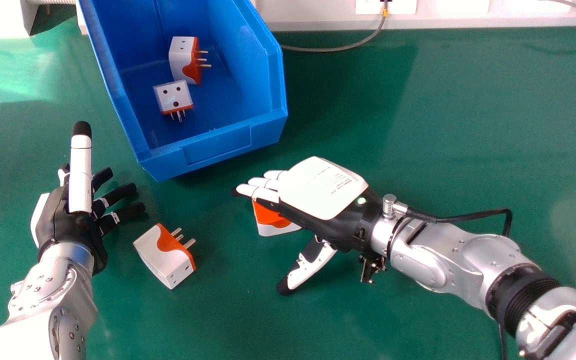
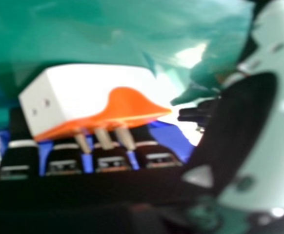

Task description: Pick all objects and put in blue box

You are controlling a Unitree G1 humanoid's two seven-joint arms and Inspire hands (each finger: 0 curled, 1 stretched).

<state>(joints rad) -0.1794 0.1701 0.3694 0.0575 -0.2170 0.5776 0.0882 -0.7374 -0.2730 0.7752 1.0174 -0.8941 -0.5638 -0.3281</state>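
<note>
My right hand (image 1: 323, 190) is palm down over a white-and-orange adapter (image 1: 273, 220), partly covering it; its fingers are straight and the thumb stands apart. In the right hand view the same adapter (image 2: 93, 95) lies with its pins towards the fingers of my right hand (image 2: 112, 161), not gripped. Another adapter (image 1: 165, 255) rests on the table between the hands, pins pointing away. My left hand (image 1: 70, 215) is beside it at the left, fingers extended and thumb raised, holding nothing. Inside the blue box (image 1: 218, 145) are two adapters, one farther back (image 1: 184, 60) and one nearer (image 1: 173, 97).
The green table (image 1: 443, 125) extends around the box and both arms. A grey cable (image 1: 338, 49) runs along the back edge to a wall socket. A black cable (image 1: 468, 218) follows my right forearm.
</note>
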